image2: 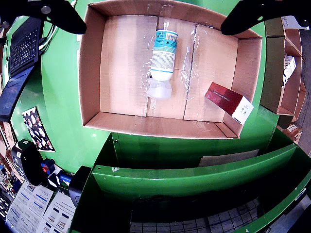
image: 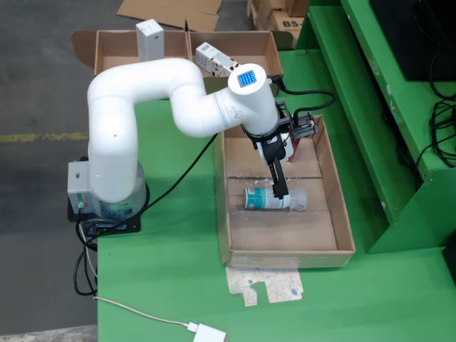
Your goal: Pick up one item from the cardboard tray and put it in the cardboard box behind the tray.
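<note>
The cardboard tray lies open on the green table. In it, a white bottle with a teal label and translucent cap lies on its side near the middle. A dark red carton with a white end rests in a corner. The cardboard box beyond holds two whitish, seemingly box-shaped items.
</note>
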Controlling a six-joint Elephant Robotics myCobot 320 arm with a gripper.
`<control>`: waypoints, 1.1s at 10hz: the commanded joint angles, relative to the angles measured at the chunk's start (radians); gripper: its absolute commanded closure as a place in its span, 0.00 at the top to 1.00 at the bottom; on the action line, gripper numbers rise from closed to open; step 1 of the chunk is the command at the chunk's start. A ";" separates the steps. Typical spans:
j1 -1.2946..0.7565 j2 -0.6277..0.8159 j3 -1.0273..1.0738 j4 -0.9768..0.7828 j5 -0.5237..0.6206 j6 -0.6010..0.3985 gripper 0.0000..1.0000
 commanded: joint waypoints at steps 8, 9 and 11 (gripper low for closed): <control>0.143 -0.162 0.301 -0.040 -0.053 0.059 1.00; 0.157 -0.186 0.320 -0.037 -0.058 0.063 1.00; 0.167 -0.220 0.338 -0.032 -0.060 0.069 1.00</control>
